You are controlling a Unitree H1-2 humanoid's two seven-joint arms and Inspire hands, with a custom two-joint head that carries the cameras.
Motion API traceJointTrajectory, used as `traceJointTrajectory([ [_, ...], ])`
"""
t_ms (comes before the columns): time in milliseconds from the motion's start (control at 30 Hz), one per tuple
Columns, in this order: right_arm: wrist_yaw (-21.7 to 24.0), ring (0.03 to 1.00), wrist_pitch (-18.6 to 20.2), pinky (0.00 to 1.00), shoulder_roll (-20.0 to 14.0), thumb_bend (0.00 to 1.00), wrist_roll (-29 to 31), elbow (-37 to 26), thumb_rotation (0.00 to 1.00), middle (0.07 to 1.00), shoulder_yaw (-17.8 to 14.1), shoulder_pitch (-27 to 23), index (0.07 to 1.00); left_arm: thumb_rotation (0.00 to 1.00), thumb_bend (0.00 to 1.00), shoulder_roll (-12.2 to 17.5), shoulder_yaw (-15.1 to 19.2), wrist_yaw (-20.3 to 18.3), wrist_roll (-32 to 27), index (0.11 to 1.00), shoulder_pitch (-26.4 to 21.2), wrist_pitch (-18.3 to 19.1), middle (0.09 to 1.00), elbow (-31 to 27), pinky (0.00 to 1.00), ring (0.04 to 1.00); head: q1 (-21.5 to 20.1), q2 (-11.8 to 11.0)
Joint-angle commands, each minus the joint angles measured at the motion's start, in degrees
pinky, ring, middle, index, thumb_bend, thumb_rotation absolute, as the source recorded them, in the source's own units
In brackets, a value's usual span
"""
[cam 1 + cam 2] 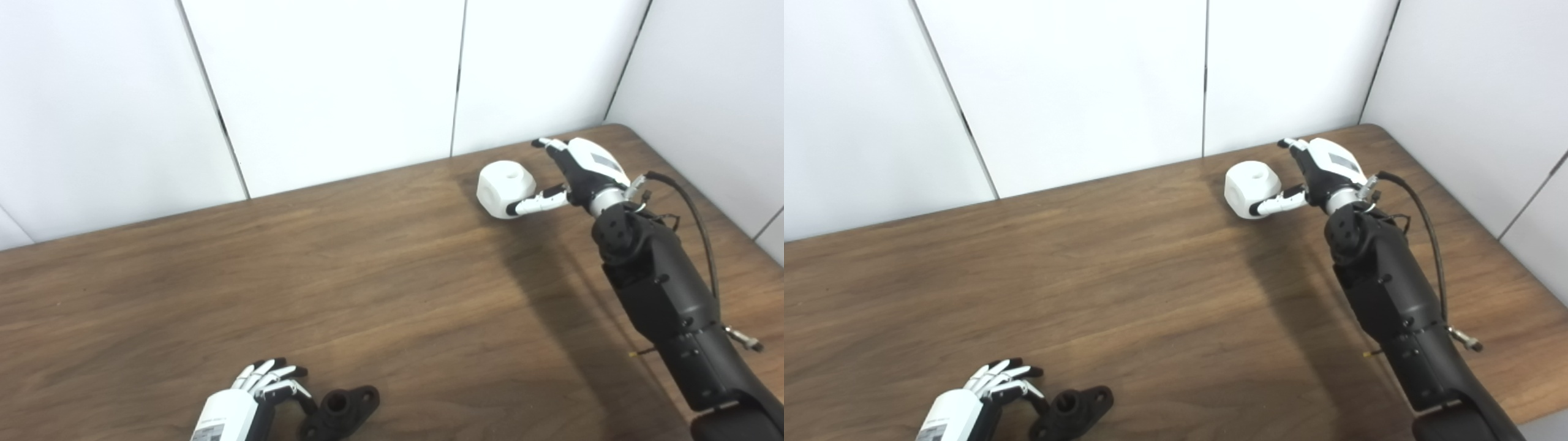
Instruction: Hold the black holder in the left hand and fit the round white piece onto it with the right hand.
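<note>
Both hands I saw gripping nothing: left hand (pixel 257 392) half open just beside black holder (pixel 340 411) near; right hand (pixel 579 171) spread, touching white piece (pixel 505 187) far right.

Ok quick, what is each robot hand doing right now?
Left hand: half open, fingers beside the black holder, not gripping it.
Right hand: open, thumb against the round white piece, not closed around it.
</note>
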Motion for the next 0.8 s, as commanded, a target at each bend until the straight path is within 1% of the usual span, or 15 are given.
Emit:
traceJointTrajectory([
  [0,-0.6,1.0,-0.4,0.92,-2.3,0.77,-0.2,-0.2,0.38,0.97,0.0,-3.8,0.915,0.04,0.52,1.7,0.2,-3.7,0.2,0.488,2.6,2.6,0.786,2.7,0.91,0.895,-0.1,0.1],
  [167,0.0,1.0,-0.4,0.88,-2.9,0.78,-0.4,1.1,0.4,0.965,1.4,-5.0,0.914,0.04,0.52,1.4,0.4,-3.5,0.2,0.488,2.7,2.6,0.781,2.6,0.91,0.89,0.0,0.3],
  [300,0.1,1.0,-0.4,0.91,-2.9,0.8,0.1,2.1,0.44,0.949,2.1,-5.8,0.914,0.04,0.52,1.4,0.4,-3.5,-0.2,0.488,2.9,2.6,0.784,2.5,0.91,0.892,0.1,0.4],
  [400,0.4,1.0,-0.4,0.9,-2.7,0.82,0.1,2.5,0.46,0.946,2.8,-6.1,0.915,0.04,0.52,1.3,0.4,-3.3,-0.3,0.488,3.0,2.6,0.782,2.5,0.9,0.889,0.2,0.5],
  [567,0.4,1.0,-0.4,0.91,-2.8,0.81,0.5,2.8,0.46,0.951,4.2,-6.1,0.917,0.04,0.52,1.1,0.4,-3.5,-0.1,0.488,3.0,2.7,0.781,2.2,0.9,0.888,0.3,0.6],
  [767,0.7,1.0,-0.3,0.88,-2.3,0.81,0.4,2.8,0.45,0.948,4.1,-6.0,0.904,0.04,0.52,1.0,0.3,-3.6,-0.1,0.487,3.1,2.8,0.779,1.9,0.89,0.885,0.3,0.7],
])
